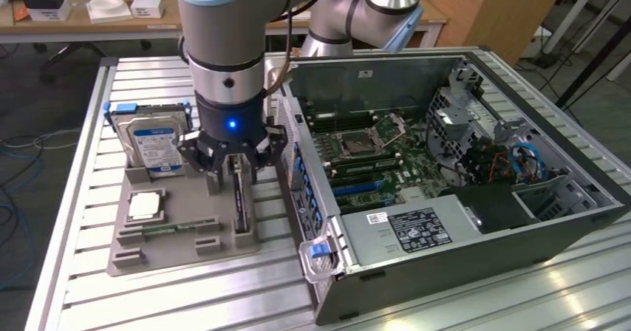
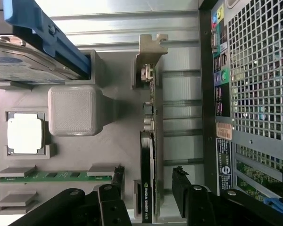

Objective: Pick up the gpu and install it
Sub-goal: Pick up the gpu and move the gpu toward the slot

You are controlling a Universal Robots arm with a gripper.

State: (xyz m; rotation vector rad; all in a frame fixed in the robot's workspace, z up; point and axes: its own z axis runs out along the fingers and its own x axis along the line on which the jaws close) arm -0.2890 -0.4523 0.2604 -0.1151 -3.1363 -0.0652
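Observation:
The gpu [image 1: 241, 207] stands on its long edge in a slot of the grey holder [image 1: 182, 256], on the side nearest the computer case. In the wrist view the gpu [image 2: 147, 141] is seen edge-on, with its black cooler face near the fingers and its silver end bracket [image 2: 150, 59] at the far end. My gripper [image 1: 233, 177] hangs straight down over the card. It is open, one finger [image 2: 117, 184] on each side of the card, with a gap showing on both sides. Nothing is held.
A hard drive with a blue label [image 1: 150, 140] stands at the holder's far end, with a processor chip [image 1: 146, 204] and a memory stick [image 1: 165, 228] lying beside the card. The open computer case [image 1: 463, 220], motherboard [image 1: 380, 150] exposed, sits close on the exterior view's right.

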